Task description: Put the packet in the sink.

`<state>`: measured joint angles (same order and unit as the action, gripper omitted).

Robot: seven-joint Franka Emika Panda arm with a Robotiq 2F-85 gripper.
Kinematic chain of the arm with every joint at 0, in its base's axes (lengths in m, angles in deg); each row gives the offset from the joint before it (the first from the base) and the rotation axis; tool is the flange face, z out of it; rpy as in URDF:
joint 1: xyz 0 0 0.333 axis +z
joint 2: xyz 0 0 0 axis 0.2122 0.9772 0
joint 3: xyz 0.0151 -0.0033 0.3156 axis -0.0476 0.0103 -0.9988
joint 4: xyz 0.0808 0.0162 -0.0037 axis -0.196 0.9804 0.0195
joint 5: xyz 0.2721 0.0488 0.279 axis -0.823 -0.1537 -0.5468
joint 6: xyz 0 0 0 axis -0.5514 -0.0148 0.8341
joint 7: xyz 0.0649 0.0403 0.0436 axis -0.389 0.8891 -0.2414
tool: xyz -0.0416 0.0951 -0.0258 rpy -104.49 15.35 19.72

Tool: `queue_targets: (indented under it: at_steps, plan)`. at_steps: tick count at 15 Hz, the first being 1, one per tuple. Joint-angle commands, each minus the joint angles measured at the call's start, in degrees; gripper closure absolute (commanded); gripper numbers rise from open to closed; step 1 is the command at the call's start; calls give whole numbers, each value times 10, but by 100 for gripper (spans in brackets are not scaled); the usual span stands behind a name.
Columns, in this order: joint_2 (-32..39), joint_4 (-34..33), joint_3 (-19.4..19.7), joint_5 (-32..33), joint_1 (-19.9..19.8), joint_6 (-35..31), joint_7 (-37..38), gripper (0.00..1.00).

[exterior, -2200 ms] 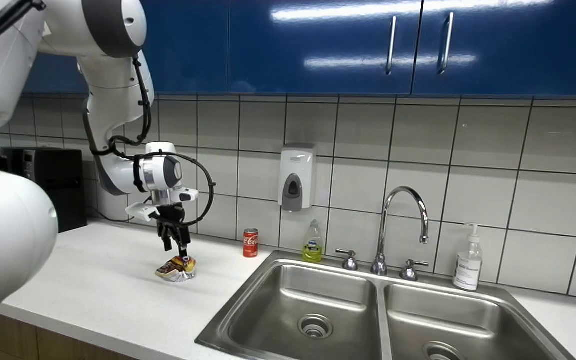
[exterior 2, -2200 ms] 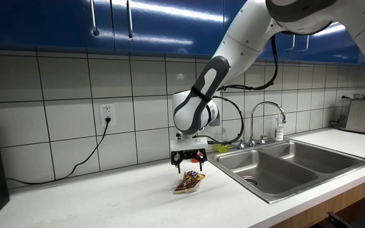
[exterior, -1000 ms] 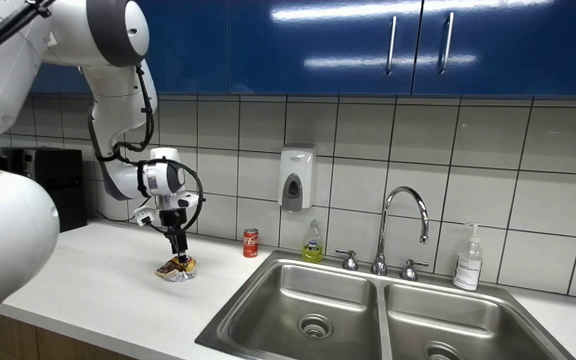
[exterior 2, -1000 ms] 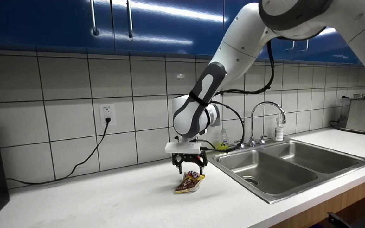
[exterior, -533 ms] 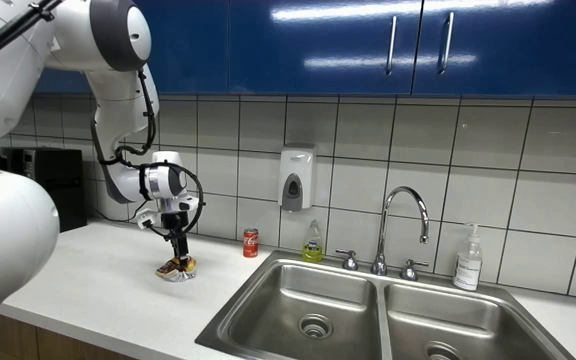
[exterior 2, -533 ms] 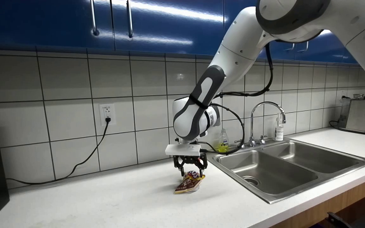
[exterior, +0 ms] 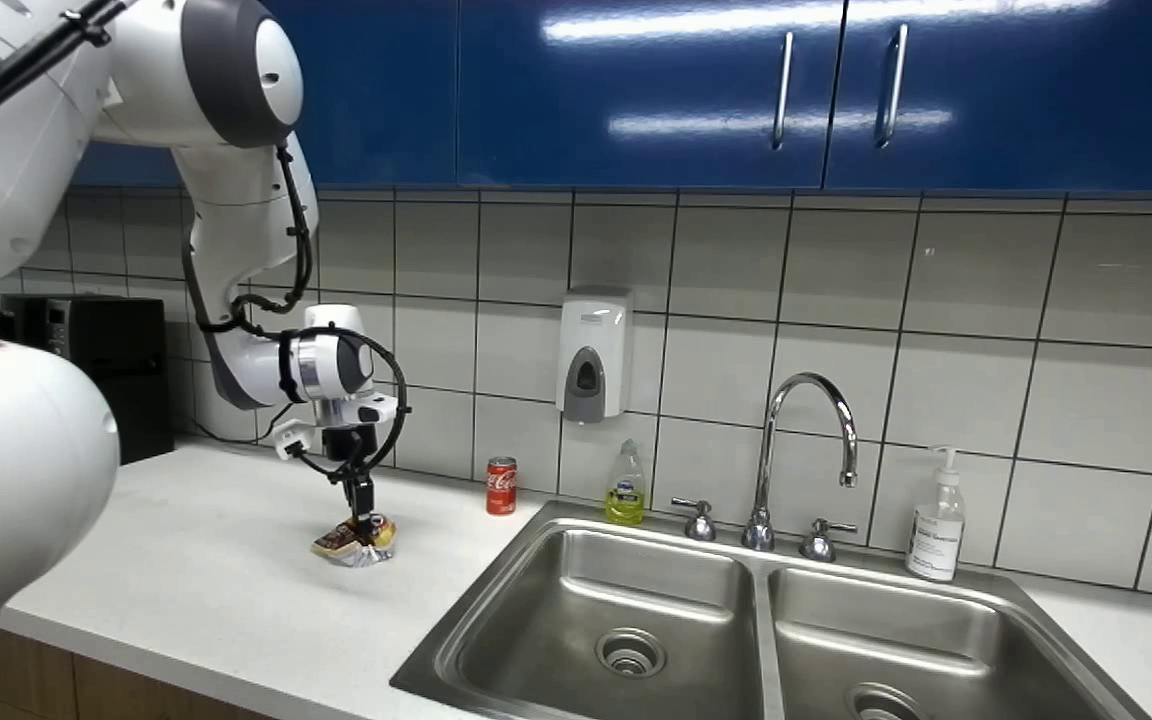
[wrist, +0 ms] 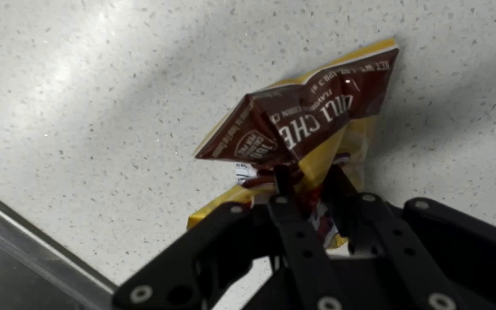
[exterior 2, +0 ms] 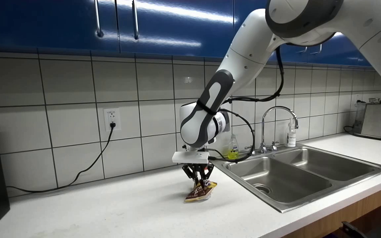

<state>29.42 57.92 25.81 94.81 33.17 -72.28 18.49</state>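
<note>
Pinched, crumpled packet (wrist: 317, 112) near sink (exterior: 767, 640)

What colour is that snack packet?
The packet is mostly dark brown and yellow, printed in white; clearest in the wrist view.

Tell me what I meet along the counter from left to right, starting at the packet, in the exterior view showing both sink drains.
Packet, red can, bottle of yellow liquid, chrome faucet, pump bottle. Omitted for overlap: gripper, wall dispenser, sink.

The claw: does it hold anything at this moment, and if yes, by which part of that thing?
The claw holds the packet, pinched by a bunched fold near its middle; the brown end spreads out free.
</note>
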Motion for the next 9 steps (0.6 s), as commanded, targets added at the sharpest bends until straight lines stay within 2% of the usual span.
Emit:
queue_targets:
  at_steps: [1,9]
  plan:
    - [7,-13,7,4,11,8,18,100]
    - [2,-14,7,8,14,5,13,100]
